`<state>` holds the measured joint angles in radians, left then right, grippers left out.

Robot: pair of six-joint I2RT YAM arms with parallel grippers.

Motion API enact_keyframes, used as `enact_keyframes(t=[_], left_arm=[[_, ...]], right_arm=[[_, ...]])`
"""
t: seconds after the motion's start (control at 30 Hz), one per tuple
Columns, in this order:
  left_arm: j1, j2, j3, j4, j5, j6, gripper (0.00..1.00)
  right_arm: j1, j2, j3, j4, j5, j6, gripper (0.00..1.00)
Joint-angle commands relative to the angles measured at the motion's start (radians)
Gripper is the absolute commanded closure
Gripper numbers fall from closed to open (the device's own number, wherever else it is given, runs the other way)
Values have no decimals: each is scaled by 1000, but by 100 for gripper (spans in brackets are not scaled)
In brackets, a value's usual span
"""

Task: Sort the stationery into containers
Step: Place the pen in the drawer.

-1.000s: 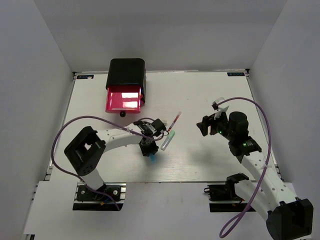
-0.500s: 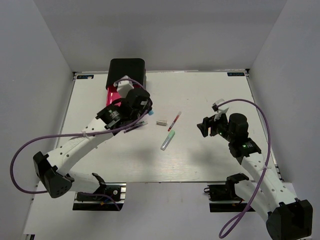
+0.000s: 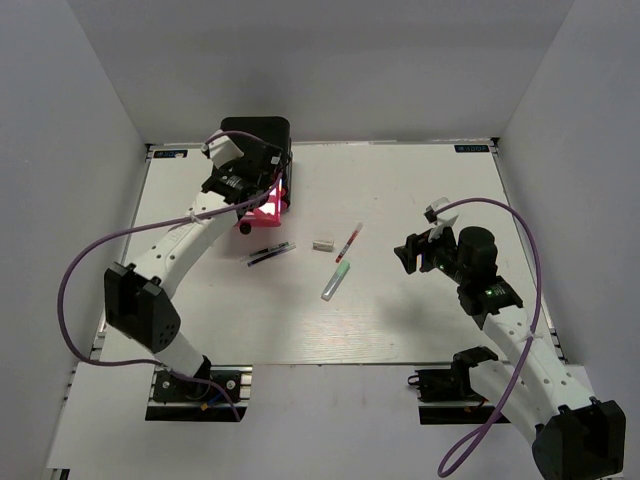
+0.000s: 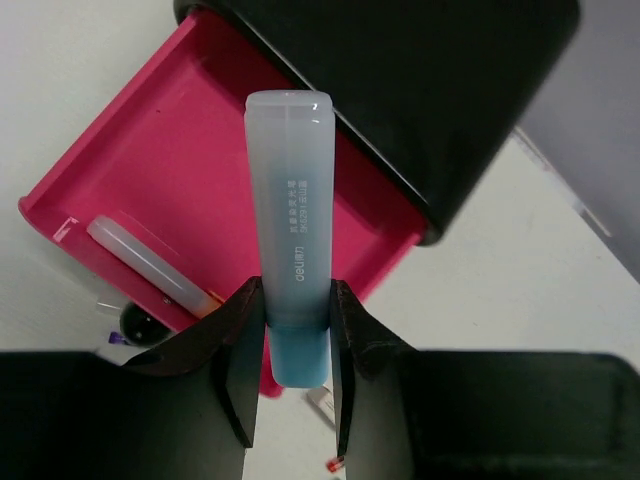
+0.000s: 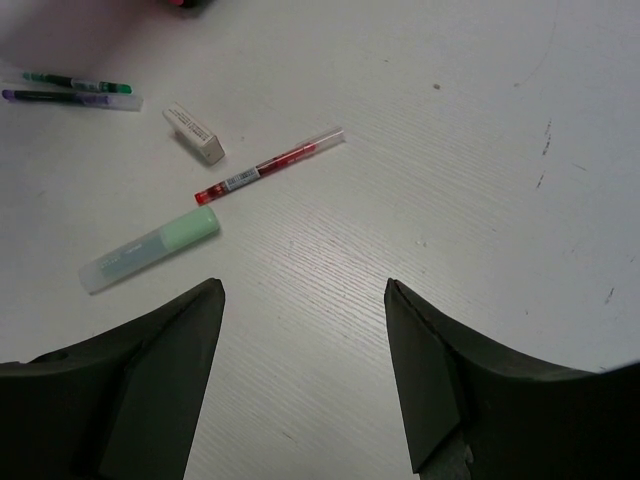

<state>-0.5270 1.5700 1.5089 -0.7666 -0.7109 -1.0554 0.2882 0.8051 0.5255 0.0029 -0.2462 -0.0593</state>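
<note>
Pale wood-grain table (image 3: 400,330) (faintly scuffed) between plain grey walls (image 3: 80,120); lighting seems even, diffuse.

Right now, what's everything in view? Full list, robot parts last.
cabinet: 1, black, far left of the table
drawer: 1, pink-red, pulled open from the cabinet
marker: 1, translucent with an orange end, lying in the drawer
blue highlighter: 1, pale blue, held above the drawer
thin pens: 2, one green, one purple, side by side on the table near the drawer
eraser: 1, grey-white, mid table
red pen: 1, red and clear, beside the eraser
green highlighter: 1, pale green, nearer the arms than the red pen
table: 1, white
left end effector: 1, black, shut on the blue highlighter
right end effector: 1, black, open, empty, above the table's right side
</note>
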Motion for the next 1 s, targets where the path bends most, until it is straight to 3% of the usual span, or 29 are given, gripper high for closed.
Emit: enact_keyframes(t=[0.0,0.1,0.27,0.43,0.63,0.73,0.77,0.83,0.87,0.9,0.93,0.97], left_arm=[[34,31,42,-7,10,-11,93],[61,41,16,18,34,-11,86],[81,54,-26,69,86,-11,51],[99,73,-26,58,96,-2,36],[108,36,-26,58,125,17,37],[108,-7,-39,91,172,116,62],[108,-28,-55,110,192,153,79],[108,-126,-145,162,285,283,89],[108,-171,-186,221,318,332,90],[108,-267,-278,249,344,409,90],[108,-321,-329,280,416,446,88],[108,-373,-426,326,445,477,76]], right_arm=[[-4,-20,-4,46,-4,-5,29],[-1,-24,-2,49,-2,-5,29],[-4,-24,-4,48,-4,-7,29],[-3,-21,-5,48,-4,-8,29],[-4,-18,-10,49,-18,-27,29],[0,-20,-19,51,-120,-95,29],[2,-20,-25,46,-154,-162,30],[5,-12,-48,16,-313,-323,36],[3,-9,-53,6,-359,-367,40],[9,3,-55,-41,-501,-414,44],[11,34,-36,-96,-554,-583,54],[12,64,-30,-127,-605,-644,56]])
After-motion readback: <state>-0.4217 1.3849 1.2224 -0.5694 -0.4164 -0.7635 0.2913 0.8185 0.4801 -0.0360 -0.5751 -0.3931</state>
